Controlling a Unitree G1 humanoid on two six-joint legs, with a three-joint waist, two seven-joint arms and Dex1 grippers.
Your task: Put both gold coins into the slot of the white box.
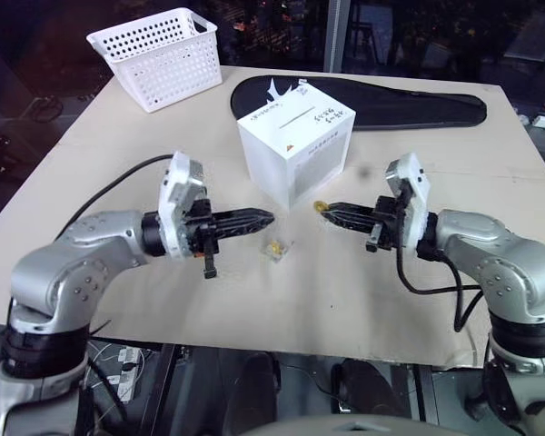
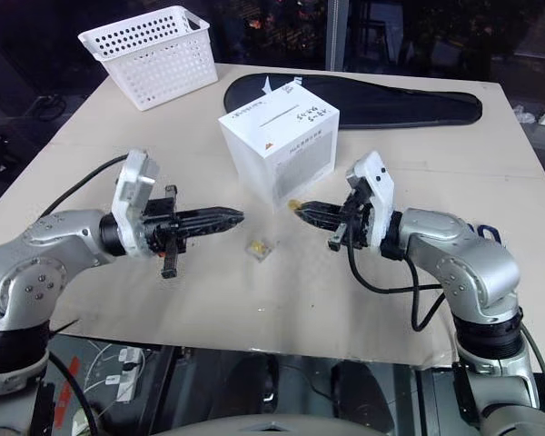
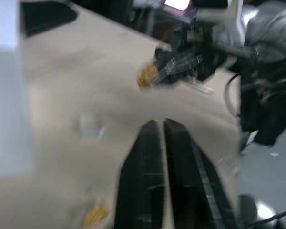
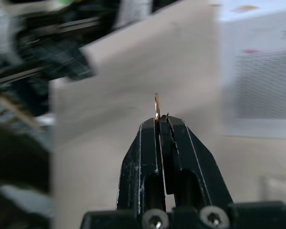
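The tan table (image 1: 363,300) carries the white box (image 1: 295,150), a white basket (image 1: 159,56), a black case (image 1: 391,102) and a clear case (image 1: 274,248).

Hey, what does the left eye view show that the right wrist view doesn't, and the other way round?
Left eye view alone: the white basket, the black pouch, the slot on top of the white box, and a small clear case on the table.
Right wrist view alone: the gold coin seen edge-on, pinched upright at the fingertips.
Both: the right gripper shut on that coin, and the box.
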